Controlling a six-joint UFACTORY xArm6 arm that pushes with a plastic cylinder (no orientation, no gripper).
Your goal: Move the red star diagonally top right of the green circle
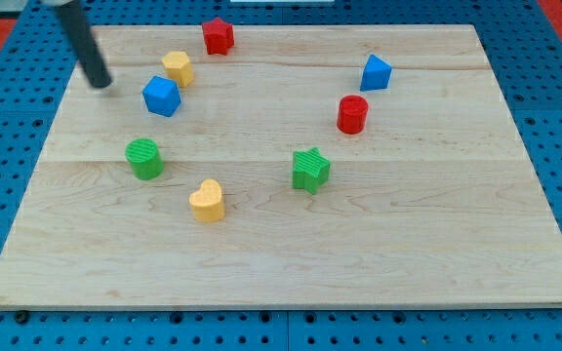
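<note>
Red is the colour I must chase: the red star (218, 36) sits close to the table's top edge, left of the middle, while the green circle (144, 158) lies well below it toward the left edge, beyond the yellow block (178, 67) and the blue cube (162, 96). My tip (99, 81) rests near the top-left corner, left of the blue cube and well apart from the star, which lies up and to the view's right of it. With no pincer on this rod, nothing opens or closes; I judge I must circle above the star to shove it down-left.
</note>
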